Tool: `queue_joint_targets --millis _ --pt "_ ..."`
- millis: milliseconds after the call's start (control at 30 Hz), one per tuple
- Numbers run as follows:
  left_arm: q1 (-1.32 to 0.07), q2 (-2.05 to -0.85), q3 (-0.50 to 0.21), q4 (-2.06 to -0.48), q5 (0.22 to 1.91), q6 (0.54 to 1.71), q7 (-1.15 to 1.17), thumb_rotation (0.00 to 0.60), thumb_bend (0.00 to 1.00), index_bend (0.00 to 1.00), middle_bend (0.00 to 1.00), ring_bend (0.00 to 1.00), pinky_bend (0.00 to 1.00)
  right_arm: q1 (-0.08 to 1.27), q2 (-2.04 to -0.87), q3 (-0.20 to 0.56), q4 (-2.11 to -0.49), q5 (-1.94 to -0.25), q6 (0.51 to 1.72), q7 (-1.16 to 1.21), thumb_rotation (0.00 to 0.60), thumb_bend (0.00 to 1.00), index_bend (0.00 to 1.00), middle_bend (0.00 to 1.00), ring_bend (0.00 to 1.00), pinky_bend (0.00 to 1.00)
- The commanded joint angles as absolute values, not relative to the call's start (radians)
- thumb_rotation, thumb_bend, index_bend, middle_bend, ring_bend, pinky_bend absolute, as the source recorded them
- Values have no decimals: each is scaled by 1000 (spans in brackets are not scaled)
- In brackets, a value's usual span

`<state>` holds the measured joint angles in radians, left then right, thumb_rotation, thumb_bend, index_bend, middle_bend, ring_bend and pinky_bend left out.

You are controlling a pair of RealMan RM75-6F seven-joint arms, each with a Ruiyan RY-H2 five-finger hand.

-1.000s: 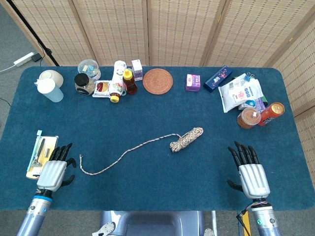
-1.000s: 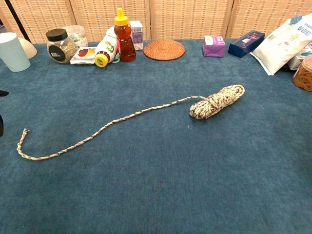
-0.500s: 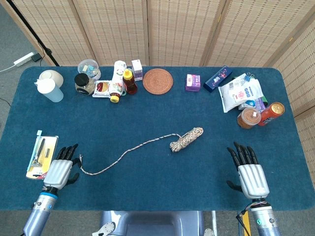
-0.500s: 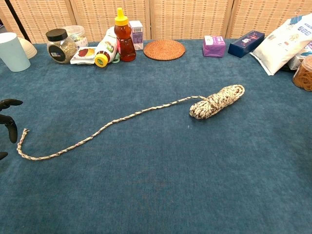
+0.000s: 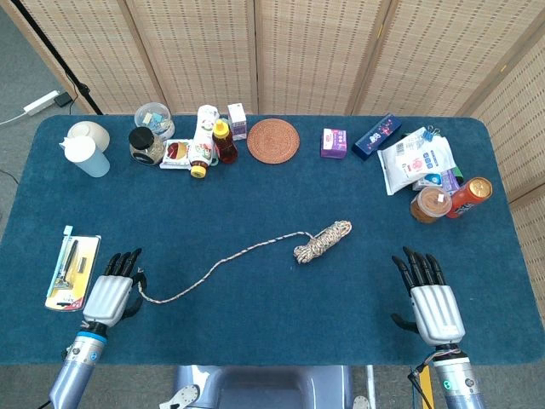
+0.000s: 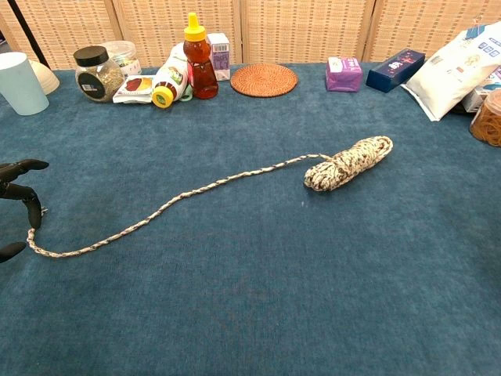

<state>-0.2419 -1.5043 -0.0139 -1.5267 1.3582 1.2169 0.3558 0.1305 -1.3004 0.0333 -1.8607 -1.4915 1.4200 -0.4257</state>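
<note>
A speckled rope lies on the blue table, its coiled bundle [image 5: 323, 240] [image 6: 347, 163] near the middle and a loose tail [image 5: 213, 271] [image 6: 156, 211] running out to the left. My left hand [image 5: 109, 294] hovers flat and open just over the tail's free end [image 6: 33, 239], its dark fingertips [image 6: 23, 192] showing at the chest view's left edge. Whether they touch the rope I cannot tell. My right hand [image 5: 434, 307] hovers open and flat at the front right, far from the rope, and holds nothing.
A flat packet [image 5: 70, 271] lies left of my left hand. Along the back stand a cup [image 5: 85, 156], jars [image 5: 146, 143], bottles [image 5: 223, 141], a woven coaster [image 5: 273, 140] and small boxes [image 5: 334, 142]. Pouches [image 5: 415, 160] and cans [image 5: 468, 197] crowd the right.
My left hand has moved right and down toward the table, arriving over the rope's free end. The right hand and the rope have stayed put.
</note>
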Motion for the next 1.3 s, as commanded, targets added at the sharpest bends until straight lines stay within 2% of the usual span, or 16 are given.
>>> queue_joint_targets --millis 33,1300 --pt "-245 -1513 -13 -1519 1355 1217 365 600 335 472 0 0 0 131 -1300 33 -1861 -1491 1419 -425 600 0 98 0 0 0" --pt "-252 -1571 3 -1465 1353 1223 382 600 342 505 0 0 0 135 -1290 34 -1869 -1493 1417 -398 600 0 102 0 0 0"
